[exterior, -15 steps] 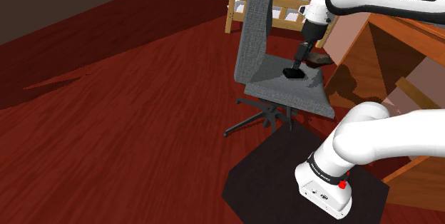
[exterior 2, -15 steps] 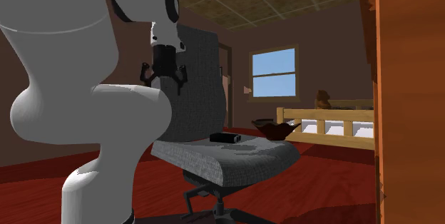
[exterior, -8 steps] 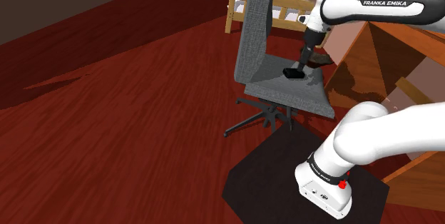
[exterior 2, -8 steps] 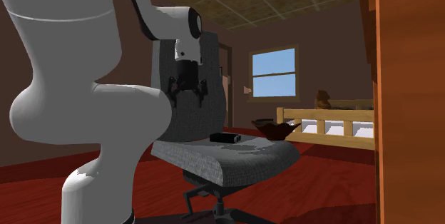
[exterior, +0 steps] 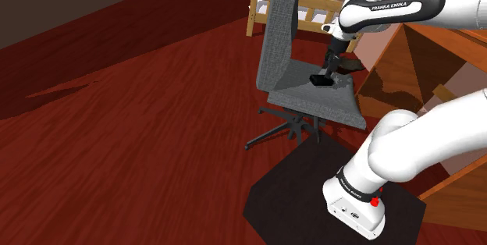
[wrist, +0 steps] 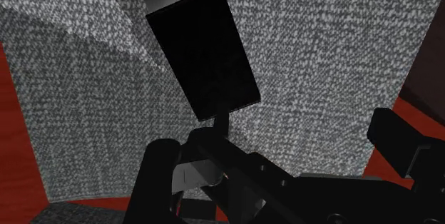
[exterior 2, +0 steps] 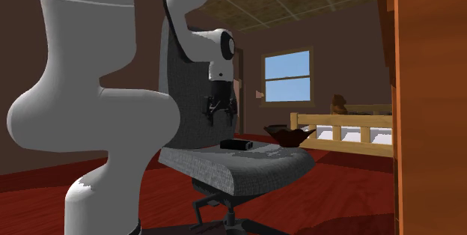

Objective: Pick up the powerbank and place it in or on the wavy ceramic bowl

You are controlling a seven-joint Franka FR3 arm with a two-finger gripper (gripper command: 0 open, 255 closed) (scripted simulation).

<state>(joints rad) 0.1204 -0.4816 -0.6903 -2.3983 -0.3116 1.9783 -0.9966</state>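
Grey fabric office chair (exterior: 279, 44) on red floor (exterior: 140, 126), wooden bed (exterior 2: 348, 131) behind.

shoulder view: high, beside and a little behind the stand (exterior: 289, 197); facing down across the red floor (exterior: 140, 126) toward the chair (exterior: 312, 99); mid distance, bed frame (exterior: 308, 5) at the far edge
second exterior view: low, near seat height, close behind the arm (exterior 2: 90, 106), which blocks the view's left; facing level over the chair toward the window (exterior 2: 287, 76) and bed frame; wooden panel (exterior 2: 426, 99) close at the view's right
wrist view: on the gripper (wrist: 274, 151), looking along it; very near the grey seat fabric
shared, all three: chair seat with the powerbank (wrist: 203, 51) lying on it
shared, both exterior views: arm, chair back, bed frame
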